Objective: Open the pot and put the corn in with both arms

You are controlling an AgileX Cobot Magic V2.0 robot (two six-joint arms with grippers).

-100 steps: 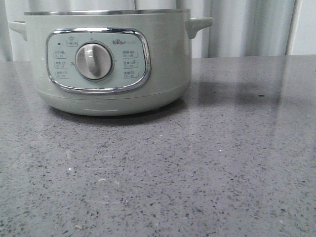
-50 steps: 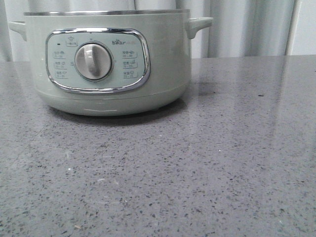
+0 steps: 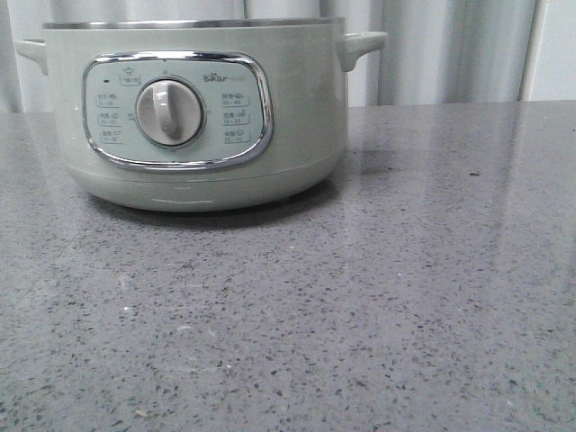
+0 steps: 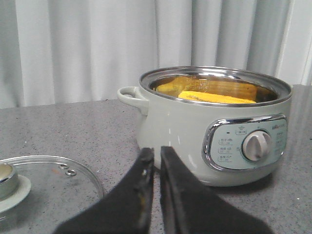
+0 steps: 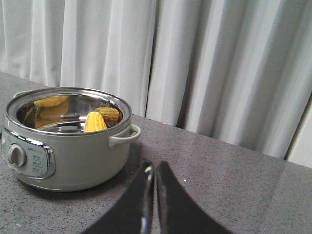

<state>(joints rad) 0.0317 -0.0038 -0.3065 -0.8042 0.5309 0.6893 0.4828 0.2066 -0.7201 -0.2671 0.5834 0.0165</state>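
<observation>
The pale-green pot (image 3: 198, 117) stands open at the back left of the grey table, its dial facing me. The yellow corn (image 4: 214, 97) lies inside it, also seen in the right wrist view (image 5: 95, 122) against the steel wall. The glass lid (image 4: 44, 183) lies flat on the table to the pot's left. My left gripper (image 4: 157, 152) is shut and empty, in front of the pot's left side. My right gripper (image 5: 154, 166) is shut and empty, over the table to the right of the pot (image 5: 68, 141). Neither gripper shows in the front view.
Pale curtains (image 5: 195, 63) hang behind the table. The grey speckled tabletop (image 3: 360, 315) stretches in front of and to the right of the pot. The pot's side handles (image 5: 124, 135) stick out on both sides.
A faint shadow on the table to the right of the pot has faded. The pot has not moved.
</observation>
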